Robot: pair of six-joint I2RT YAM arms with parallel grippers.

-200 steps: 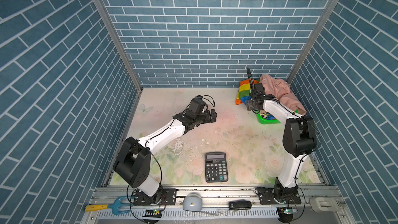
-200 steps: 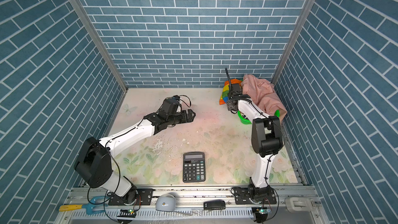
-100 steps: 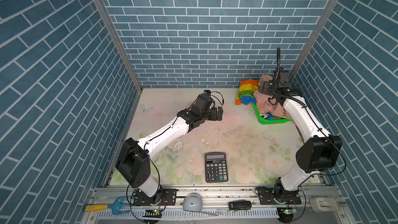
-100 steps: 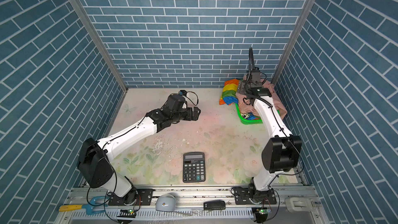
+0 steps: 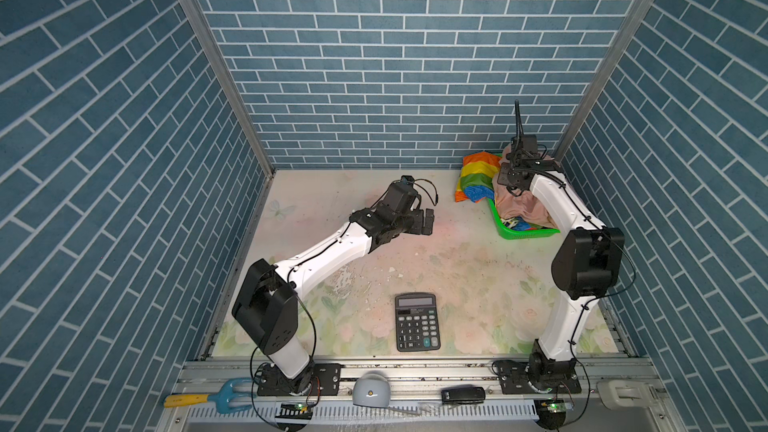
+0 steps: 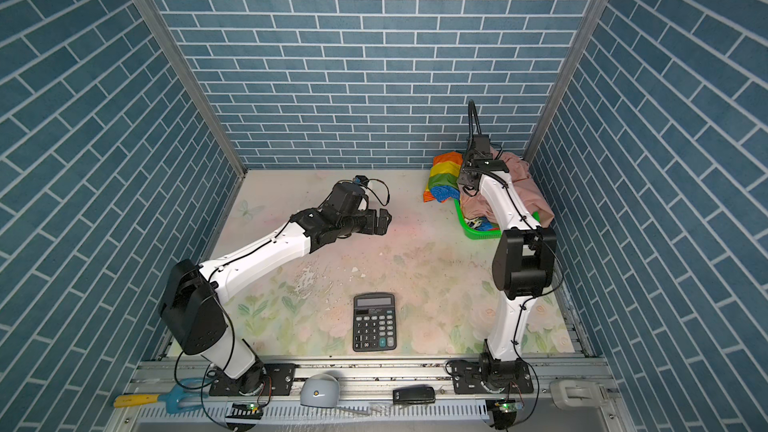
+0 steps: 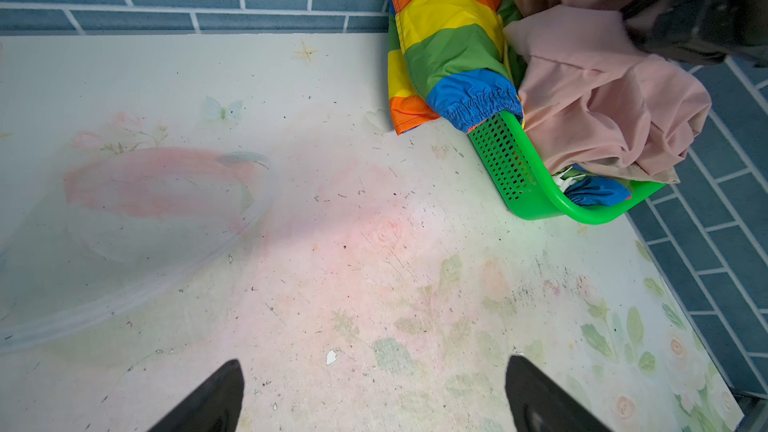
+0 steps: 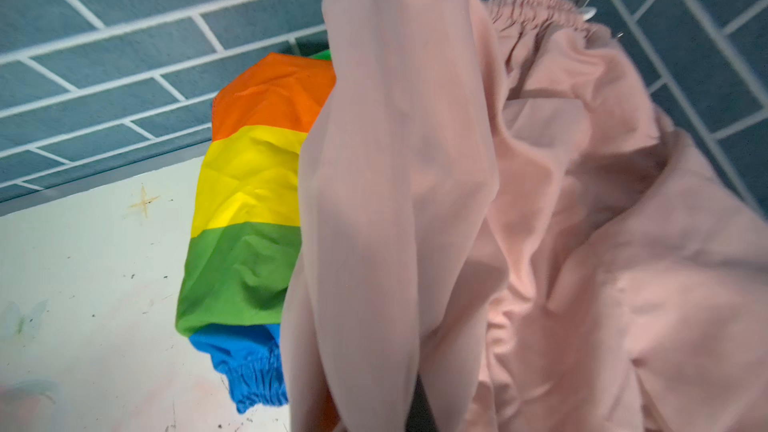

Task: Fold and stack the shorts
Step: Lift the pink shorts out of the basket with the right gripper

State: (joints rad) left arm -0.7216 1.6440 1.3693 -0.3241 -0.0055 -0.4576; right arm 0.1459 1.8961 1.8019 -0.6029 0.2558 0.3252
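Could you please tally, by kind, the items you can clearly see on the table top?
Shorts: 2, the pale pink shorts and the rainbow-striped shorts; any beneath are hidden.
Basket: 1, the green basket.
Calculator: 1, the black calculator.
Total: 4

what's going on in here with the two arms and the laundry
The right claw is at the green basket in the far corner, shut on the pink shorts. The rainbow shorts hang over the basket's rim onto the table. The left claw hovers open above the middle of the table, holding nothing. Nothing is folded or stacked yet.
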